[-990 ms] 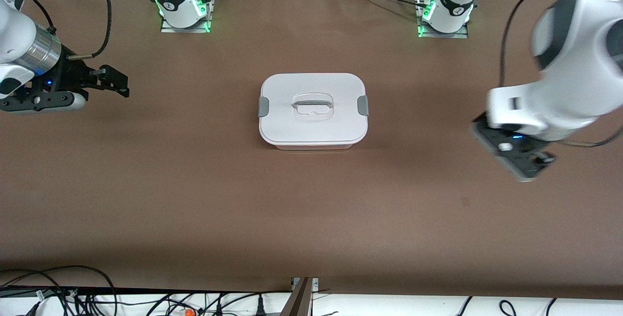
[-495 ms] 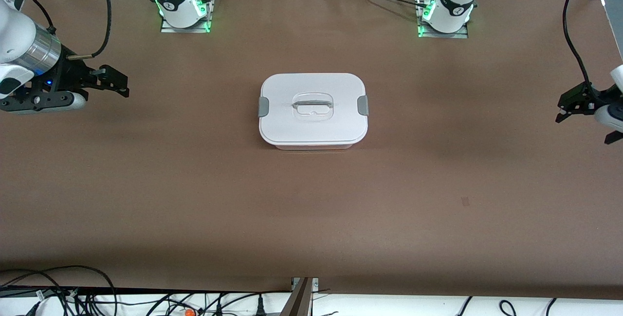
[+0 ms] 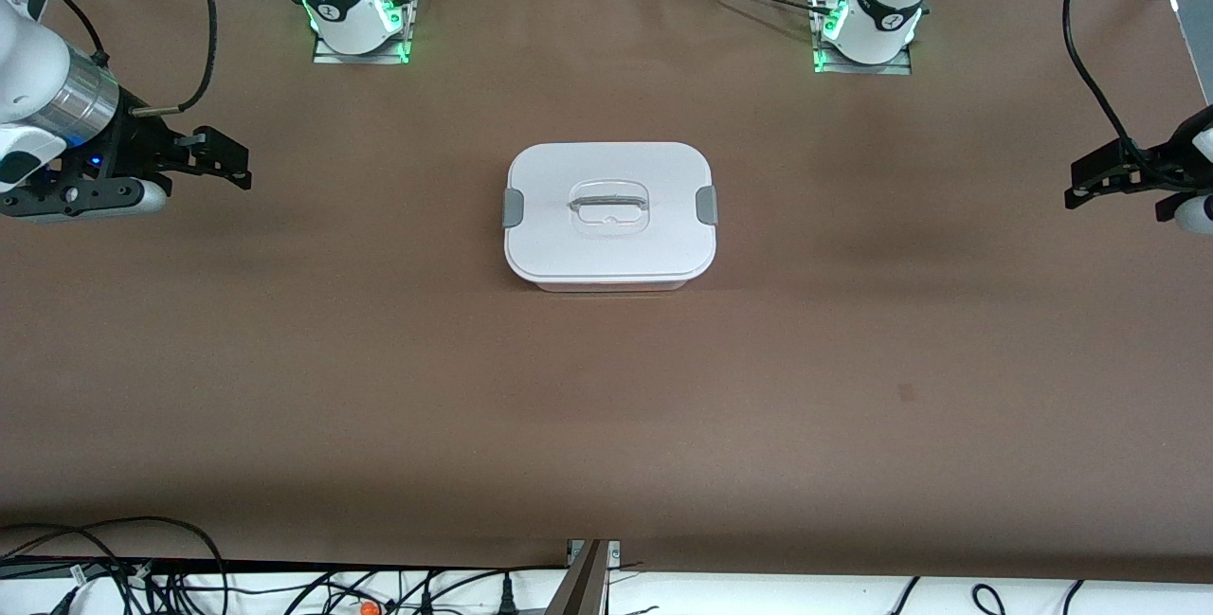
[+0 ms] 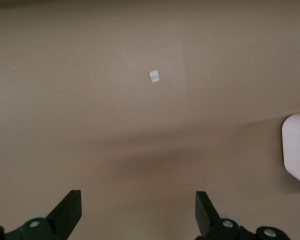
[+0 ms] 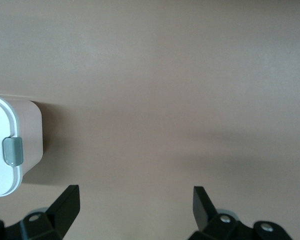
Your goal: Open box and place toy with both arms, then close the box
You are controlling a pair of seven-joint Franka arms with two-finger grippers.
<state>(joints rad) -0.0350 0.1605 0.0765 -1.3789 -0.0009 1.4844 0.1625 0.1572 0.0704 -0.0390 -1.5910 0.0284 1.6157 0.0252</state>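
The box (image 3: pixel 610 215) sits closed in the middle of the counter (image 3: pixel 606 406), its lid (image 3: pixel 606 203) flat on it, a grey clip (image 3: pixel 513 208) on the end toward the right arm and another grey clip (image 3: pixel 706 206) on the end toward the left arm, and a handle (image 3: pixel 608 208) in the middle of the lid. Its long axis runs from one arm's end of the counter to the other, so each short end with its clip faces one arm. The right pincer (image 3: pixel 232 165) hangs over the counter at the right arm's end, well apart from the box, its fingers spread and holding nothing. The left pincer (image 3: pixel 1090 184) hangs over the left arm's end, also well apart, fingers spread and empty. Both point almost straight down, and the two stand about equally distant from the box, as far as I can judge. No toy is visible on the counter; whether one is inside the box I cannot tell. So this scene fits a box waiting to be opened, or one closed again with the toy in it.
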